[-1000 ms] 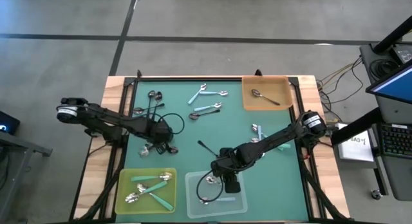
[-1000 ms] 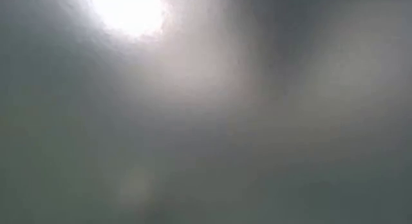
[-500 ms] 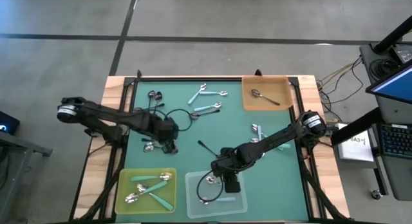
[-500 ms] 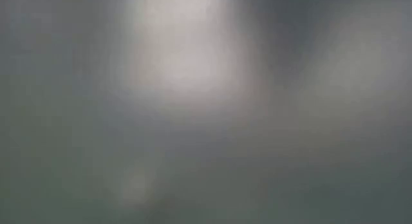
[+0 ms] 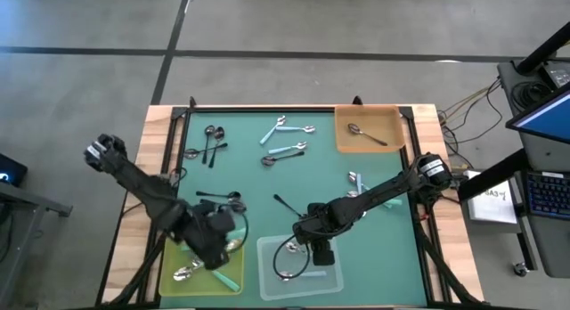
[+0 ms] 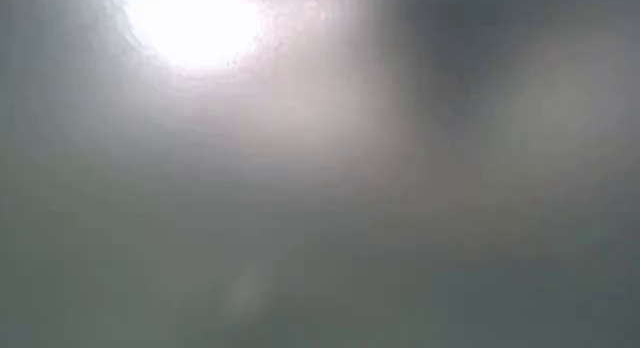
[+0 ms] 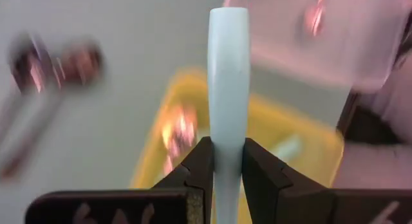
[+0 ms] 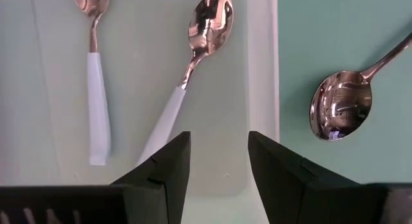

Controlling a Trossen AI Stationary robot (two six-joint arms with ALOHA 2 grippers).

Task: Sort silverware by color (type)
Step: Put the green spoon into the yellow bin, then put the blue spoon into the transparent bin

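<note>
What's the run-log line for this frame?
left gripper: shut on teal-handled spoon, over yellow tray | right gripper: open, empty, over clear tray

Small spoons [image 5: 287, 151] with shiny bowls lie scattered flat on the table; one pale-handled spoon [image 7: 228, 89], probably teal, is pinched upright.

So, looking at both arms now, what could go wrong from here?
1. The left claw pinches a pale-handled spoon near its middle, above the yellow tray; it might swing or slip out before release.
2. That handle looks light blue, while the yellow tray seems to hold teal spoons, so it might be sorted wrongly.
3. The right claw stands open over the clear tray rim; lowering may hit it.
</note>
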